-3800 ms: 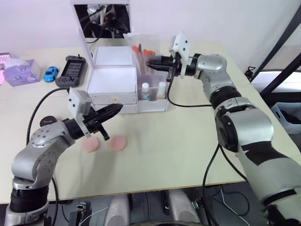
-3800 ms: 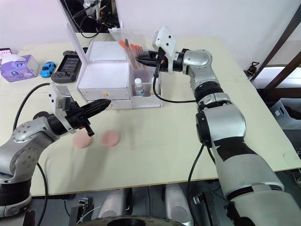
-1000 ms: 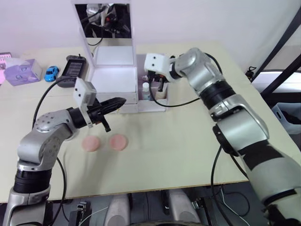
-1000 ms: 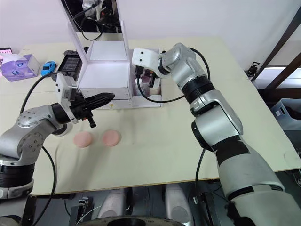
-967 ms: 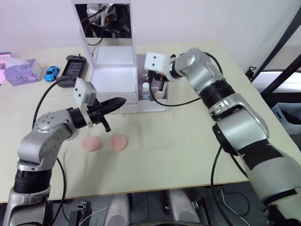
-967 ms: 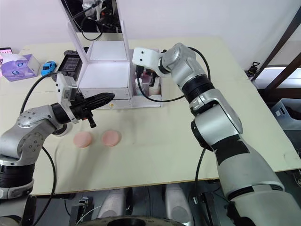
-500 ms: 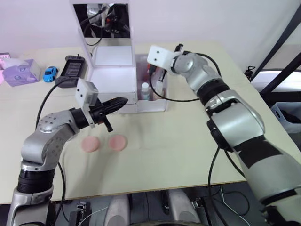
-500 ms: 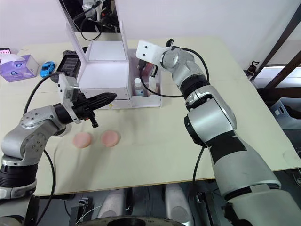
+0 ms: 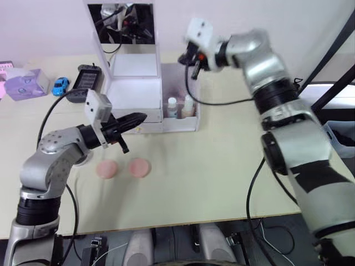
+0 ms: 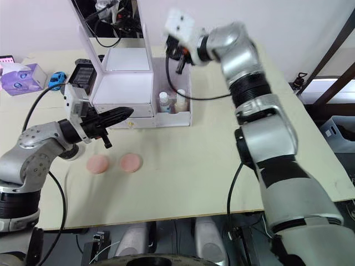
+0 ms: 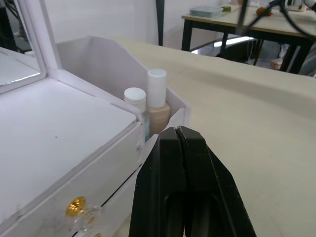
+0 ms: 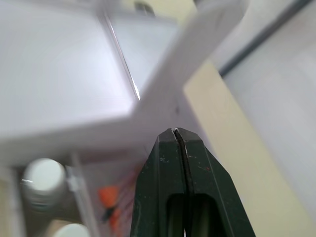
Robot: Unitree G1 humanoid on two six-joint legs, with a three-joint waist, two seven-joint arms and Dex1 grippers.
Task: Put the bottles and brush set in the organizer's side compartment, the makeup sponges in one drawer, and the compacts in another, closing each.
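Left wrist view shows the left gripper (image 11: 178,132) pinched shut on nothing, poised just before the organizer (image 9: 135,93), whose side compartment (image 9: 191,113) holds both white-capped bottles (image 11: 153,106) upright. To open a drawer cleanly, I'd part the fingers, hook the gold knob (image 11: 76,206), then fetch the flat pink makeup sponges (image 9: 122,169) lying nearby

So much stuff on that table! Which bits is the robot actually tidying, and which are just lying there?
Part of the job:
organizer
two bottles in its side bin
brush set
two pink sponges

Just lying about:
toy car
purple box
black handheld device
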